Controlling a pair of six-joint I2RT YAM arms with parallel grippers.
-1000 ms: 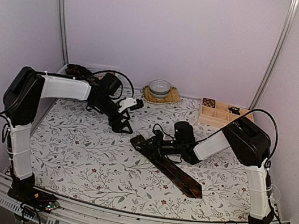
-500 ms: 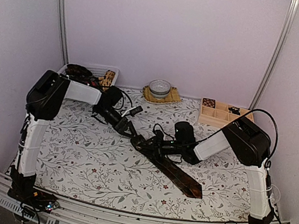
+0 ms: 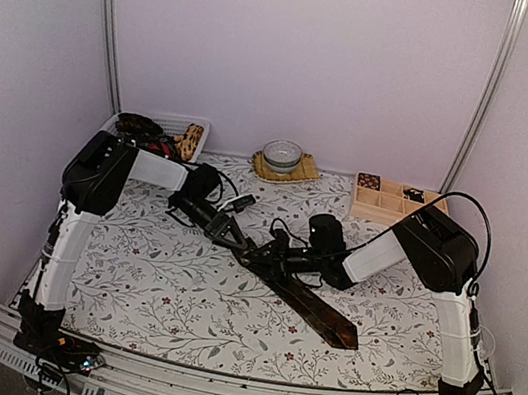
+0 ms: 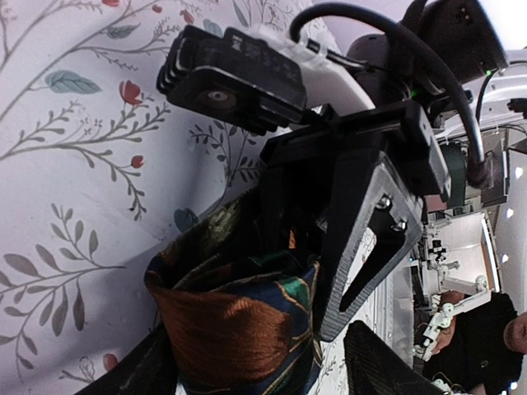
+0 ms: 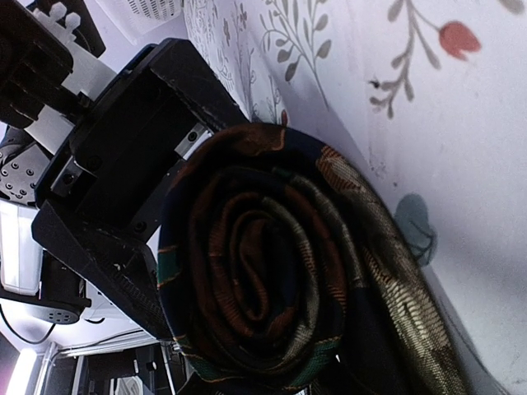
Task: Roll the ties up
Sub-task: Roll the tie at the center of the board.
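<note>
One dark tie (image 3: 314, 309) with red-brown and green pattern lies diagonally on the floral cloth, pointed tip at the front right. Its far end is wound into a roll (image 3: 257, 253). The roll fills the right wrist view (image 5: 272, 271) and also shows in the left wrist view (image 4: 239, 321). My right gripper (image 3: 277, 252) holds the roll; one of its ribbed fingers (image 4: 370, 247) stands against the roll's side. My left gripper (image 3: 238, 237) has come up to the roll from the other side. Its dark fingers (image 4: 144, 370) straddle the roll with a gap on the right.
A white basket (image 3: 170, 122) at the back left holds more ties (image 3: 136, 124), one of them tan-patterned (image 3: 191, 137). A glass bowl (image 3: 282, 152) sits on a mat at the back. A wooden compartment box (image 3: 389, 206) at the back right holds rolled ties (image 3: 368, 182).
My left arm swung from the back left toward the middle, and its gripper now reaches the rolled end. The right arm and the tie have stayed put.
</note>
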